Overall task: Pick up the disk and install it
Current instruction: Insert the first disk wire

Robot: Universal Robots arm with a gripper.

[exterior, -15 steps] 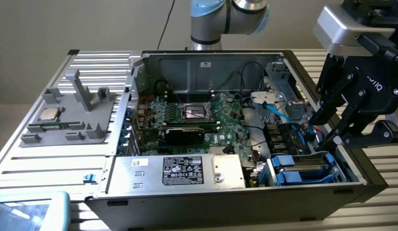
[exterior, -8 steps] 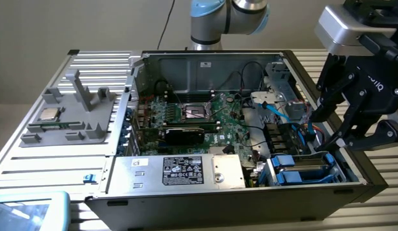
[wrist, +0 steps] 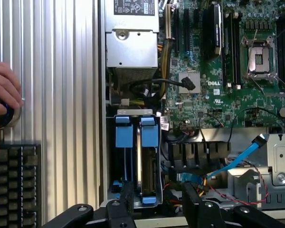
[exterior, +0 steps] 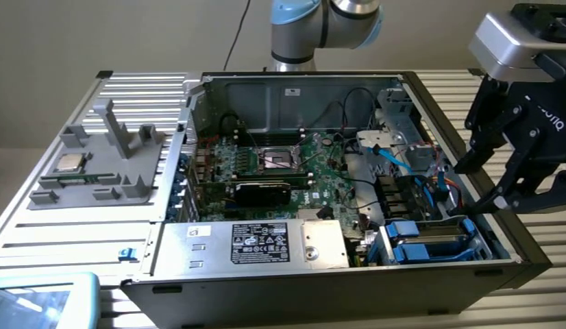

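Observation:
The disk [exterior: 438,241], silver-grey in its bright blue bracket, sits on edge in the drive bay at the front corner of the open computer case [exterior: 530,253], on the exterior view's right. In the wrist view the disk [wrist: 148,166] lies in the bay with blue tabs at its end. My gripper [exterior: 480,188] hangs above the case's side wall, just over and beyond the bay. Its black fingers [wrist: 127,204] stand apart. The gripper [wrist: 159,204] is open with nothing between its jaws, and it is not touching the disk.
A silver power supply box with a black label [exterior: 255,243] fills the case's front beside the bay. The green motherboard [exterior: 292,171] lies behind it, with a blue cable [wrist: 242,156] nearby. A CPU chip [exterior: 68,163] rests on a grey fixture. A person's hand [wrist: 2,102] and a keyboard [wrist: 14,185] lie outside the case.

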